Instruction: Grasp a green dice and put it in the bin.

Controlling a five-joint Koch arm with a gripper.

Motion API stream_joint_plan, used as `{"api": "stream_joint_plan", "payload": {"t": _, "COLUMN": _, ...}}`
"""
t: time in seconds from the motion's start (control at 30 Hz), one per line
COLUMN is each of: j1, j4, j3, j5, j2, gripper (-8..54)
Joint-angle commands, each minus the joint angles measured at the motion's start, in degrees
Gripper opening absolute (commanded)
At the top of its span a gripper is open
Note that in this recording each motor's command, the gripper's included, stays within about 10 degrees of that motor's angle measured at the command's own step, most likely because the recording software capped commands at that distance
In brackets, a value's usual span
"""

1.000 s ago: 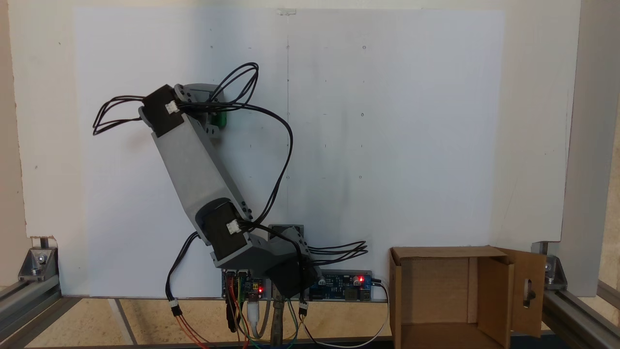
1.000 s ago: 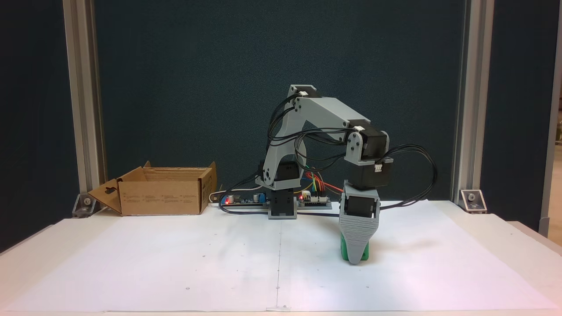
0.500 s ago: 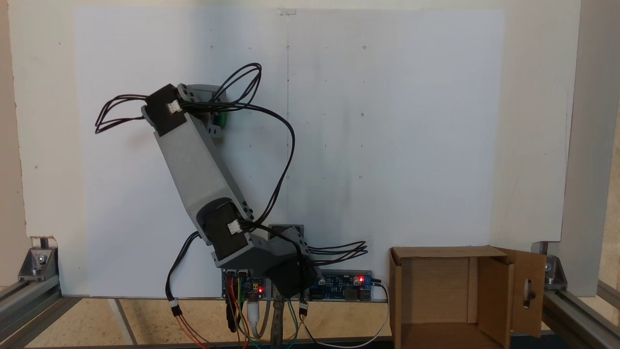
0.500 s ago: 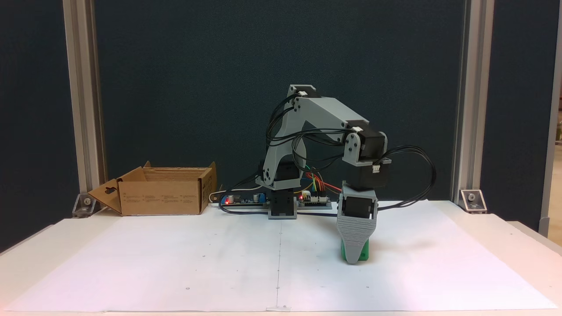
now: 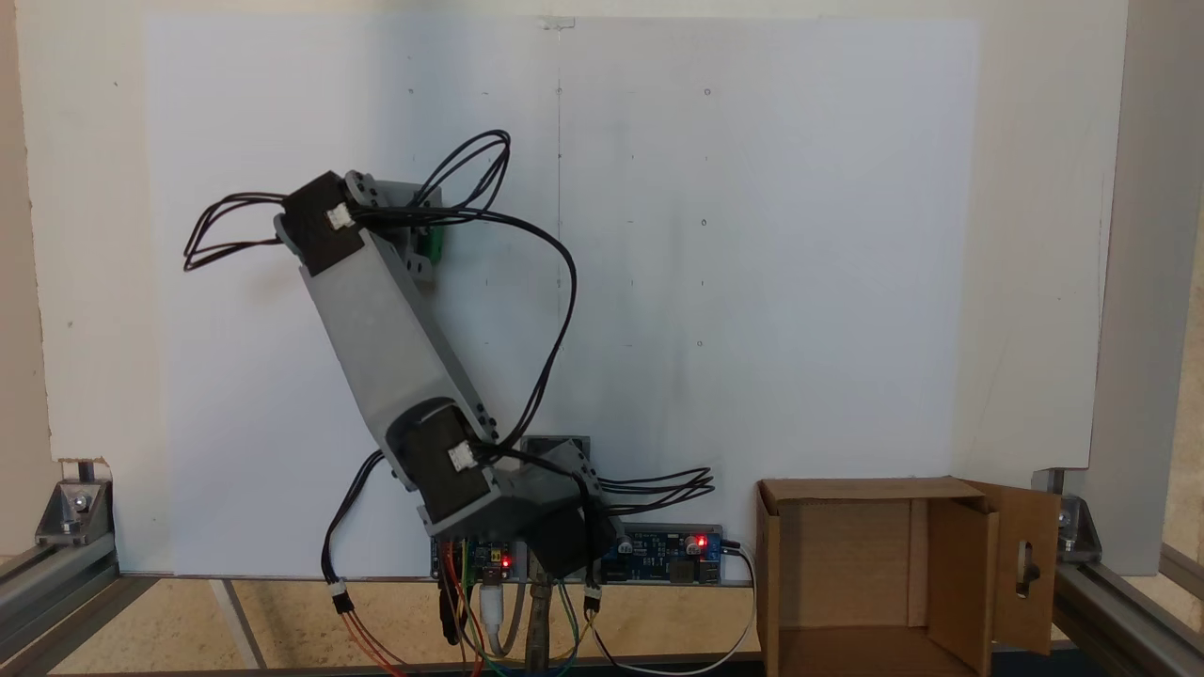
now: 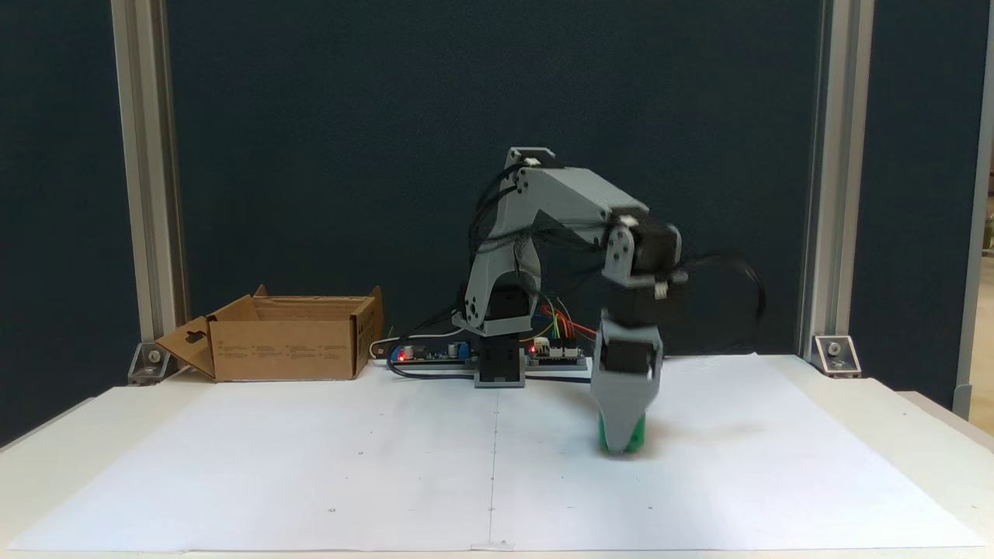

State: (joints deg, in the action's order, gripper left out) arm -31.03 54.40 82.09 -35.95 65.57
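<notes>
Since the earlier frame, end effector (image 6: 619, 444) closed slightly, pinching green dice (image 6: 635, 435) at worktop (image 6: 233, 458) level; carry to bin (image 6: 283, 349) remained.

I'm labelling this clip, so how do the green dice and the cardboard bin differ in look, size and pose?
The dice is bright green plastic; the bin is brown corrugated cardboard. The dice is far smaller than the bin. The dice sits at the gripper tip, partly hidden by its jaws, over the white paper; the bin stands free near the table's back corner, open-topped with flaps spread. Both are boxy.
</notes>
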Motion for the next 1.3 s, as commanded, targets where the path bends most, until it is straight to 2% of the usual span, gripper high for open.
{"api": "stream_joint_plan", "payload": {"t": 0.0, "j1": -0.6, "j4": 4.0, "j3": -1.4, "j5": -3.9, "j2": 6.2, "gripper": 11.5}}
{"api": "stream_joint_plan", "payload": {"t": 0.17, "j1": -0.5, "j4": 6.6, "j3": -1.7, "j5": -3.9, "j2": 15.1, "gripper": 11.5}}
{"api": "stream_joint_plan", "payload": {"t": 0.27, "j1": -0.5, "j4": 12.3, "j3": -7.4, "j5": -3.8, "j2": 19.7, "gripper": 11.4}}
{"api": "stream_joint_plan", "payload": {"t": 0.47, "j1": 0.1, "j4": 25.8, "j3": -23.2, "j5": -3.8, "j2": 22.8, "gripper": 11.4}}
{"api": "stream_joint_plan", "payload": {"t": 0.73, "j1": 3.9, "j4": 28.1, "j3": -25.2, "j5": -3.1, "j2": 23.7, "gripper": 11.4}}
{"api": "stream_joint_plan", "payload": {"t": 0.93, "j1": 21.2, "j4": 28.0, "j3": -24.3, "j5": 9.4, "j2": 24.0, "gripper": 11.4}}
{"api": "stream_joint_plan", "payload": {"t": 1.1, "j1": 43.0, "j4": 27.9, "j3": -23.7, "j5": 19.8, "j2": 29.7, "gripper": 11.4}}
{"api": "stream_joint_plan", "payload": {"t": 1.27, "j1": 63.2, "j4": 28.5, "j3": -23.8, "j5": 30.5, "j2": 29.8, "gripper": 11.4}}
